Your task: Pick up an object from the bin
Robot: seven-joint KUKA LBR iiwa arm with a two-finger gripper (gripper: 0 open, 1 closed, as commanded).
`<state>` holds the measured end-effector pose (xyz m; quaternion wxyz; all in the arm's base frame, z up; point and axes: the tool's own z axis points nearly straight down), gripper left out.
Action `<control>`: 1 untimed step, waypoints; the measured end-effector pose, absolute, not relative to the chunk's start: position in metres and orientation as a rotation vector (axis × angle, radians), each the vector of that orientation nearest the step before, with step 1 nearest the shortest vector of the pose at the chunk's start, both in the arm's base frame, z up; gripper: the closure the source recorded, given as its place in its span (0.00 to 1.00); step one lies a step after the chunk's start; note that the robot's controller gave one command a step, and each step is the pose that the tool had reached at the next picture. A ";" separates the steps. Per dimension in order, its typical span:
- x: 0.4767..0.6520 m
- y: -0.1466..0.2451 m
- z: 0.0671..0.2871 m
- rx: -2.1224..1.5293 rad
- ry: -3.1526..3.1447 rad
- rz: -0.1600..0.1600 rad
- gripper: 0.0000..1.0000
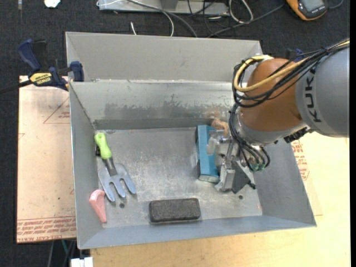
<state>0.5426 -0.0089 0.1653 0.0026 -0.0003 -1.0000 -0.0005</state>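
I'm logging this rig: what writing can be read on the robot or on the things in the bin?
"KUK": large dark letters on the grey arm link; what follows them cannot be made out.
Blue box, green-handled fork, pink piece, dark block: no readable writing.

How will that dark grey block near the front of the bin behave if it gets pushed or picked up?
The dark grey block lies flat on the bin floor, so it would probably slide rather than roll or tip. Its rough, speckled surface hints at foam or sponge: likely light, slightly squashy and not slippery.
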 end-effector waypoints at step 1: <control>0.544 -0.009 0.168 0.000 -3.143 -0.001 0.00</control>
